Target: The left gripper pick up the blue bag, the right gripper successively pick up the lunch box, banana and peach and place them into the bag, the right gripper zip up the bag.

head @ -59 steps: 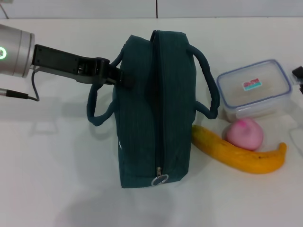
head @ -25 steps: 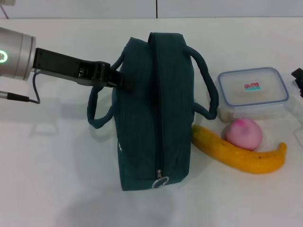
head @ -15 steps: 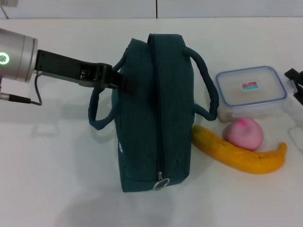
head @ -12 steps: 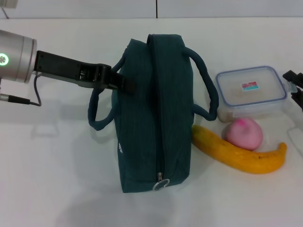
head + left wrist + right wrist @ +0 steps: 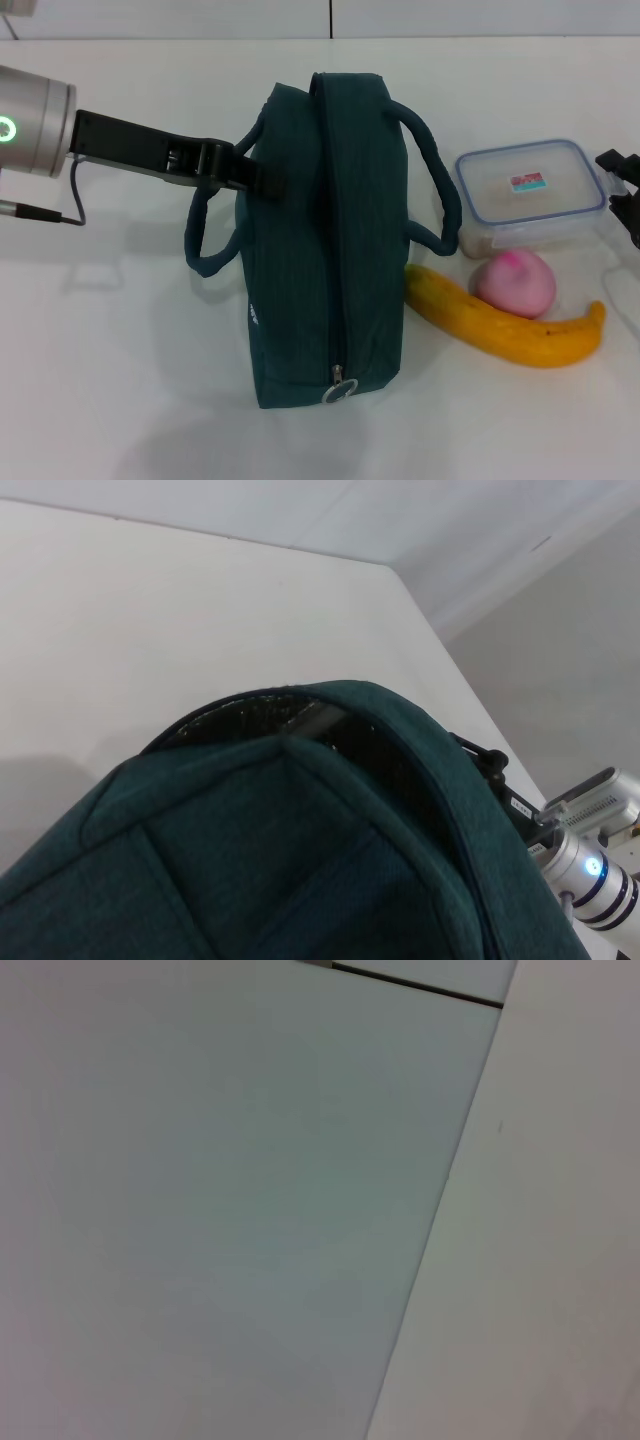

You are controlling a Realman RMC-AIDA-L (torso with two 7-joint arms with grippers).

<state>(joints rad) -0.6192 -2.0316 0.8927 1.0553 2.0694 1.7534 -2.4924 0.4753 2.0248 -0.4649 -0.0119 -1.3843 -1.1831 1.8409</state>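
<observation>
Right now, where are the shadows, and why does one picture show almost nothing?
Head view: soft grey shadows lie on the table beside the bag and under the left gripper. Left wrist view: the bag fills the frame, dark and very close. Right wrist view: only plain pale surfaces, so nothing to see.

We see our left arm [image 5: 35,125] as a silver cylinder with a glowing green ring light, ending in a flat black left gripper [image 5: 262,180]. A thin black cable [image 5: 72,195] loops beneath it. Our right gripper [image 5: 622,188] is black and angular.
</observation>
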